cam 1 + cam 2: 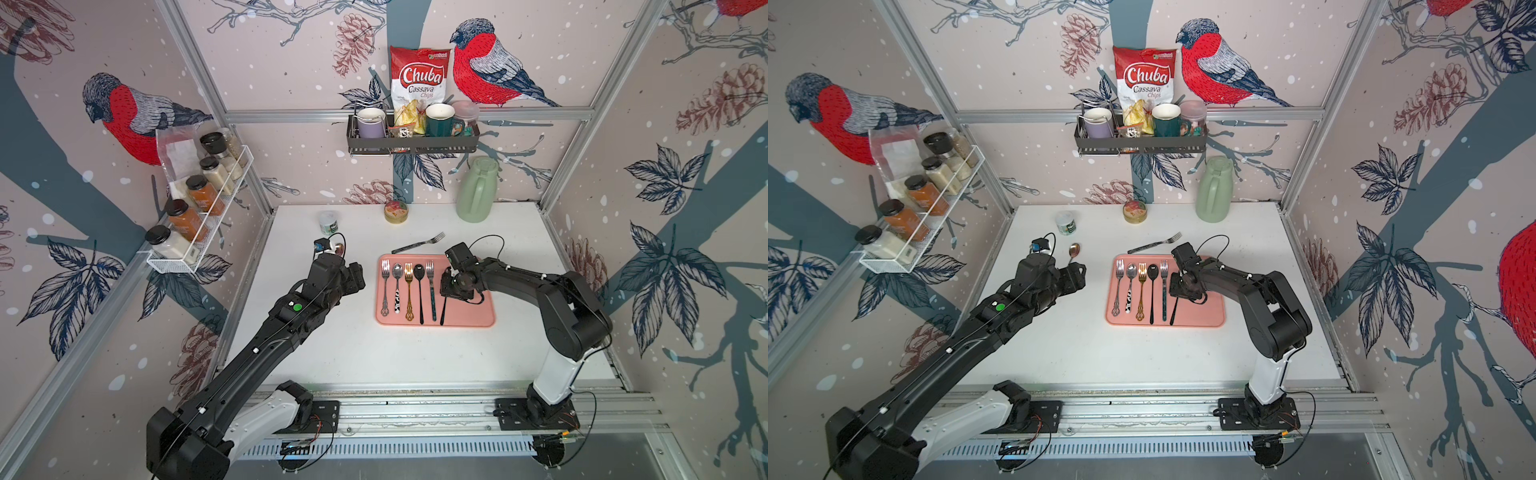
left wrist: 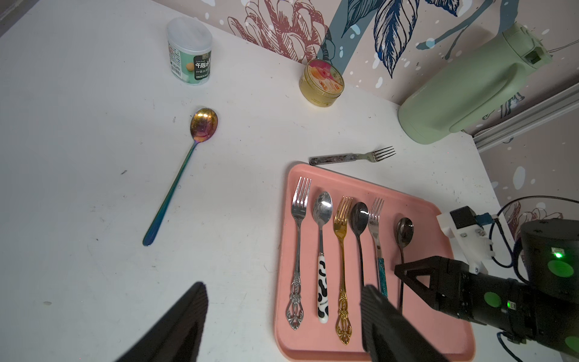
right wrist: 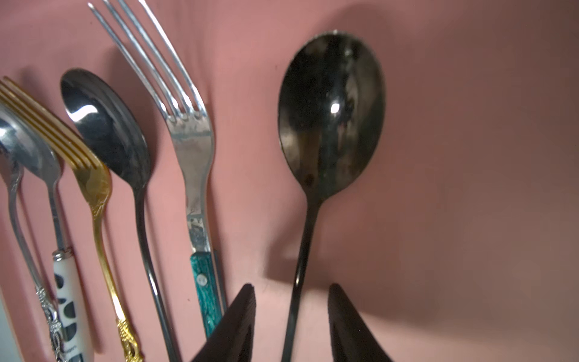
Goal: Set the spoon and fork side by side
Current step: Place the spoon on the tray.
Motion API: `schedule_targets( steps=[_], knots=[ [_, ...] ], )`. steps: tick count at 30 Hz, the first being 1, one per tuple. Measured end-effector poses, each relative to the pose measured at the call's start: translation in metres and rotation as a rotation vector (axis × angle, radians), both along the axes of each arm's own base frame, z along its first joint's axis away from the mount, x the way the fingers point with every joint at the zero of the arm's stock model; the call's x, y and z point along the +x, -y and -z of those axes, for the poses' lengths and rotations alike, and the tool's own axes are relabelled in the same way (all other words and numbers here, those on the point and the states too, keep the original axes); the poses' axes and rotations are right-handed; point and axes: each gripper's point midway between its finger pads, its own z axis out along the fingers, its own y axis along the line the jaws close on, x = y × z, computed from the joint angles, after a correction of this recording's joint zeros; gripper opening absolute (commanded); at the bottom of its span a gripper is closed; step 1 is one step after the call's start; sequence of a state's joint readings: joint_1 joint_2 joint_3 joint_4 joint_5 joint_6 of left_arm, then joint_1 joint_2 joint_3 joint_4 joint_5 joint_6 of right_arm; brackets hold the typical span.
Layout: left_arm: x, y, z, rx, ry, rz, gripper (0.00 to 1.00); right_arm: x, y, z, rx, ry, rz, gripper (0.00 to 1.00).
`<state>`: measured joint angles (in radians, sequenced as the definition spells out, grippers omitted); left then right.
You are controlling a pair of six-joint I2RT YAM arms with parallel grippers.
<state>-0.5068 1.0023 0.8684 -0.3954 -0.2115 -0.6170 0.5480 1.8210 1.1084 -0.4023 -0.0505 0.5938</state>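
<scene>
Right gripper (image 3: pixel 291 286) is closing, jaws astride the handle of the black spoon (image 3: pixel 330 109), which lies on the pink tray (image 3: pixel 470 156) just beside the teal-handled fork (image 3: pixel 191 141). Close on the spoon's handle

Top views: camera head high above desk (image 1: pixel 374 357) front edge, facing down and toward back wall (image 1: pixel 316 174). Far, wide. Left arm (image 1: pixel 270 336), right arm (image 1: pixel 540 286), pink tray (image 1: pixel 478 318), spice rack (image 1: pixel 199 216) all in frame. Both top views near-identical, slight sideways shift.

Left wrist view: above desk, slanting toward far corner. Middle range. Own jaws at frame edge. Rainbow spoon (image 2: pixel 203 123), tray, right arm inside.

Right wrist view: very near tray, along cutlery row. Own jaws either side of black spoon (image 3: pixel 330 109) handle.

Tray common to all four.
</scene>
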Motion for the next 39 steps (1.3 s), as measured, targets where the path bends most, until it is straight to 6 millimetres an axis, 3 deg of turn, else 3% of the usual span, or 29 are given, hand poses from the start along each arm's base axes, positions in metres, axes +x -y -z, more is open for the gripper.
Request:
schedule_targets(
  steps=[15, 30, 39],
  knots=[
    [-0.006, -0.004, -0.005, 0.005, 0.022, 0.004, 0.78, 0.004, 0.0, 0.004, -0.223, 0.006, -0.041, 0.15],
    [-0.006, -0.008, -0.006, 0.014, 0.031, -0.006, 0.79, 0.009, 0.004, 0.004, -0.269, 0.007, -0.061, 0.11],
    [-0.005, -0.008, 0.006, 0.033, 0.005, -0.01, 0.79, 0.01, -0.003, 0.003, -0.269, 0.014, -0.085, 0.11]
  ],
)
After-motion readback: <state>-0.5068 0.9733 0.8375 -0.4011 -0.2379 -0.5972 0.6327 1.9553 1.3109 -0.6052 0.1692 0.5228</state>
